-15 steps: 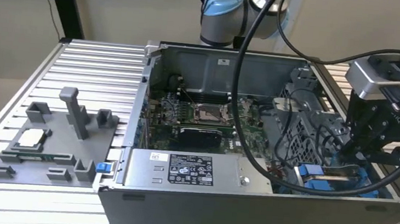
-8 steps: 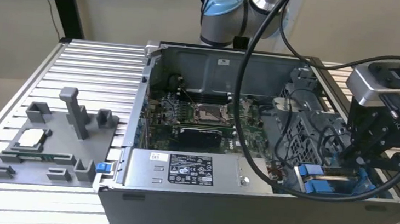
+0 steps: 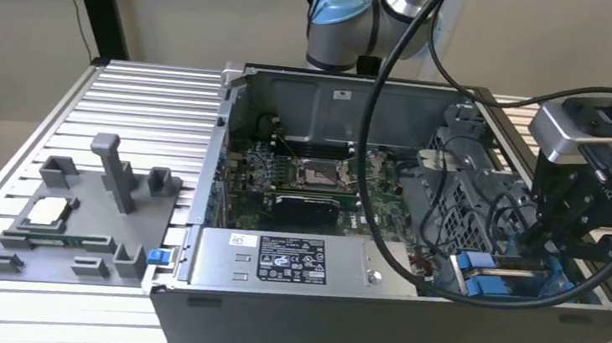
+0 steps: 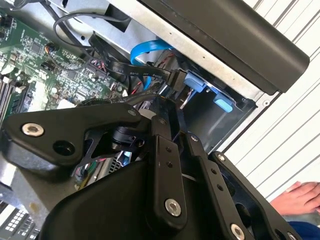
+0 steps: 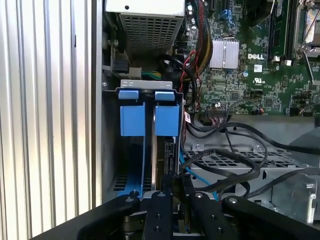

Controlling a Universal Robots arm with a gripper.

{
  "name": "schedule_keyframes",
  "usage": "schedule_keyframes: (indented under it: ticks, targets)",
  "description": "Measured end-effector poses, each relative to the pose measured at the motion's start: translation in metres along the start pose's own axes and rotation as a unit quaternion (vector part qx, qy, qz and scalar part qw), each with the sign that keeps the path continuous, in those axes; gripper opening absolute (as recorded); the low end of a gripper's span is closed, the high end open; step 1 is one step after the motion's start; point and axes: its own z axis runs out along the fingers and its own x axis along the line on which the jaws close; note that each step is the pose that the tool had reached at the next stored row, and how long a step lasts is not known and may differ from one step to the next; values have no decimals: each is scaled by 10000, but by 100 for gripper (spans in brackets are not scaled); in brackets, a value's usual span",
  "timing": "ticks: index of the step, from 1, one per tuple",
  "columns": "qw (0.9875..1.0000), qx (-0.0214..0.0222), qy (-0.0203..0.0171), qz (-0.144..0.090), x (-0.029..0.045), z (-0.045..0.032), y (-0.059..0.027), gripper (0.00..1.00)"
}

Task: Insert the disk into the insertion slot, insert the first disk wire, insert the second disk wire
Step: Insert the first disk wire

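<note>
The insertion slot [image 3: 475, 262] is the grey drive bay with blue tabs at the near corner of the open computer case, on the exterior view's right. In the first wrist view the disk [image 5: 166, 120] stands edge-on inside the slot [image 5: 108, 150], under its blue carrier tab. My gripper [image 3: 546, 249] reaches down into the bay right over it. Its fingers [image 5: 161, 200] are drawn close together on a black disk wire connector [image 4: 175, 77] against the disk's end. A blue wire [image 4: 150, 49] loops just behind.
The case [image 3: 382, 322] sits on a slotted aluminium table [image 3: 145, 97]. A grey tray with upright pegs [image 3: 88, 218] lies at the exterior view's left. Black cables [image 5: 225, 160] cross the perforated cage beside the bay. A person's hand [image 4: 296, 197] rests on the table near the case.
</note>
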Motion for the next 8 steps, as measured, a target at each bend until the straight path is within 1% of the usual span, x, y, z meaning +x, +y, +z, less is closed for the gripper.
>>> schedule_keyframes:
  ticks: [6, 8]
  targets:
    - [10000, 0, 0, 0, 0, 2, -2, 0]
    - [10000, -1, -2, 0, 1, 13, -21, 0]
